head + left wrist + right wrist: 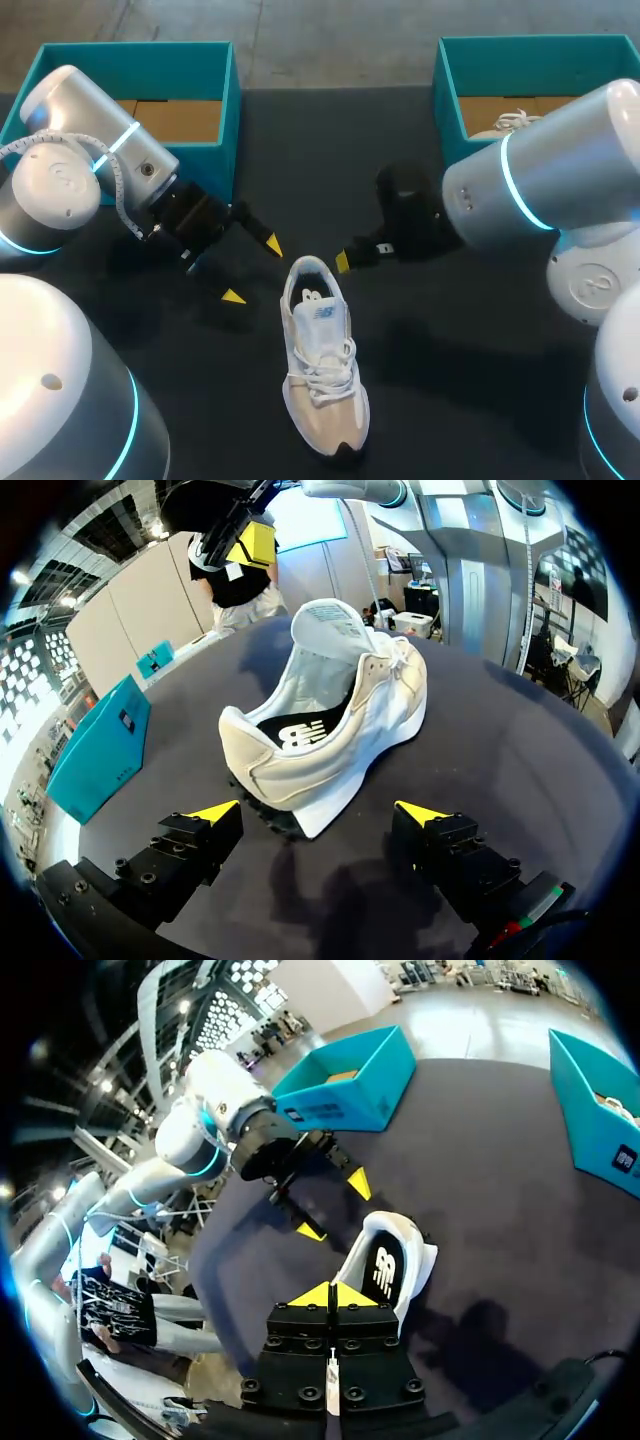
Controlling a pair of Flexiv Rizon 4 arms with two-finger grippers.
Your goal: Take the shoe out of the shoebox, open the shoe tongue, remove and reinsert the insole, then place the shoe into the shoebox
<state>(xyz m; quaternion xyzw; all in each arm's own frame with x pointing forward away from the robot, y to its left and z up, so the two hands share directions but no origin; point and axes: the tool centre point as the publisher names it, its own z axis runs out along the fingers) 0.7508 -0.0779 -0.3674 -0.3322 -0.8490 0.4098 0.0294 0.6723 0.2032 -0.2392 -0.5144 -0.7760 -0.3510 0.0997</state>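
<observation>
Shoe (322,360) and tools meet at the middle of the table. My left gripper (252,270) hangs low over the dark surface with its fingers spread wide and nothing between them. In its own wrist view the heel of the shoe stands just ahead of the gap between the yellow tips. My right gripper (343,262) comes in from the other side with its two tips pressed together on nothing, pointing at the heel collar from close by. I cannot tell whether it touches.

The shoe stands upright on its sole on the table (480,330), outside both boxes, heel toward my grippers and toe toward my near edge. It is white and beige with its laces tied. The tongue (335,630) stands raised, and the dark insole (300,735) shows inside the opening.

The table is a plain black surface.

At the far edge stand two teal boxes, well apart from the shoe. The left shoebox (230,100) shows only its brown cardboard floor. The right shoebox (440,80) holds a second shoe (515,122), its white laces showing above the rim.
</observation>
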